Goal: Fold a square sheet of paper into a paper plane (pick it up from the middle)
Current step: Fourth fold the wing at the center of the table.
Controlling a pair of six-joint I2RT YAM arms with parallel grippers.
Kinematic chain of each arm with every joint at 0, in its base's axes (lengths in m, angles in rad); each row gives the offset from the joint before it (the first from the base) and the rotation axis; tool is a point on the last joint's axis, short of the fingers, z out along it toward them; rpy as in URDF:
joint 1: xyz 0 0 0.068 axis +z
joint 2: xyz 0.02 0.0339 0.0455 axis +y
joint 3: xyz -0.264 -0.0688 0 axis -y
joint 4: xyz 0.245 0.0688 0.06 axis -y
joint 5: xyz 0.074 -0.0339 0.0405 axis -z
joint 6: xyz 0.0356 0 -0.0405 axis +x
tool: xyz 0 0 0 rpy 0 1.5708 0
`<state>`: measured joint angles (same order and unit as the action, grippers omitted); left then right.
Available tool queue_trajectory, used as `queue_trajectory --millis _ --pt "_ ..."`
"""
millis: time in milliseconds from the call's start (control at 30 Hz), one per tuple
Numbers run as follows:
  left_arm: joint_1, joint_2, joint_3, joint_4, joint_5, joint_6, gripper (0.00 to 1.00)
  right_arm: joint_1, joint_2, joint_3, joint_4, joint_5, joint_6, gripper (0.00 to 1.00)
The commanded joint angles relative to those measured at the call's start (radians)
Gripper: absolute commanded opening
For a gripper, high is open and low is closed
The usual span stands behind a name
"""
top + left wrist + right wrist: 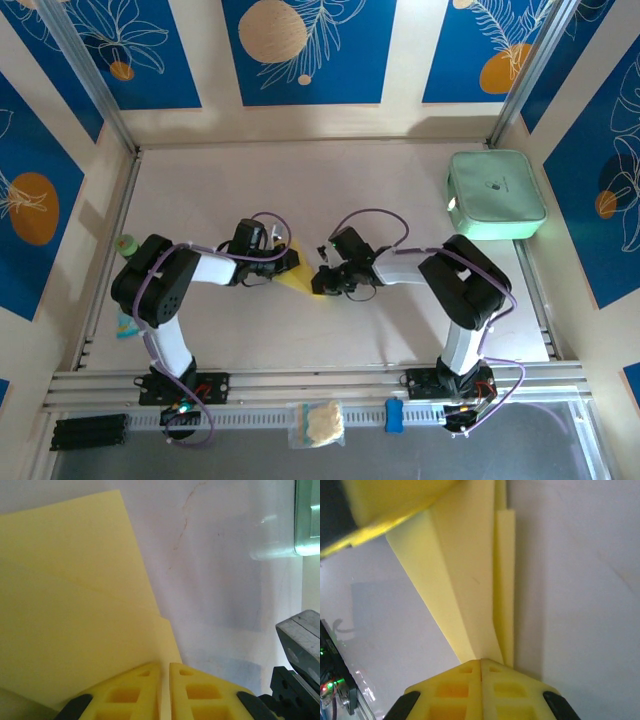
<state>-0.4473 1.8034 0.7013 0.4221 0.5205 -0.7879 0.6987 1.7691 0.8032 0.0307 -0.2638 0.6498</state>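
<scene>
The yellow sheet of paper (298, 281), partly folded, lies on the middle of the table (300, 180), with a gripper at each side. From above, most of it is hidden under the two wrists and only a small yellow wedge shows between them, so its full outline cannot be read.

In the left wrist view the sheet (75, 605) runs off the left and bottom edges. Two overlapping layers with a slanted fold line are plain. The left gripper (165, 669) has its yellow pads a narrow gap apart at the paper. In the right wrist view the paper (465, 580) rises as narrow stacked folds, and its top is cut off behind a pad of the other gripper. The right gripper (481, 662) is shut at the tapering end, with no gap between its pads.

From above, the left gripper (289, 263) and right gripper (322, 282) nearly meet tip to tip.

Bare table lies open ahead of them and to either side. A mint-green case (497, 195) sits in the far right corner, well apart. A cream wad in a clear bag (320, 422) and a small blue object (395, 415) rest on the near rail.
</scene>
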Motion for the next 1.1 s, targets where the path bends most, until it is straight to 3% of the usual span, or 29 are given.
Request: queue_trajectory --millis 0,333,767,1067 --pt "0.013 0.039 0.001 -0.074 -0.066 0.006 0.15 -0.004 -0.052 -0.097 -0.115 -0.014 0.024 0.06" --pt "0.013 0.056 0.007 -0.045 -0.037 -0.014 0.15 -0.005 -0.216 -0.069 -0.122 0.012 -0.007 0.07" --pt "0.013 0.054 0.017 -0.058 -0.025 -0.022 0.15 0.017 0.021 0.179 -0.125 0.083 -0.006 0.04" --pt "0.013 0.051 0.023 -0.063 -0.019 -0.034 0.15 0.016 0.105 0.207 -0.150 0.098 -0.002 0.04"
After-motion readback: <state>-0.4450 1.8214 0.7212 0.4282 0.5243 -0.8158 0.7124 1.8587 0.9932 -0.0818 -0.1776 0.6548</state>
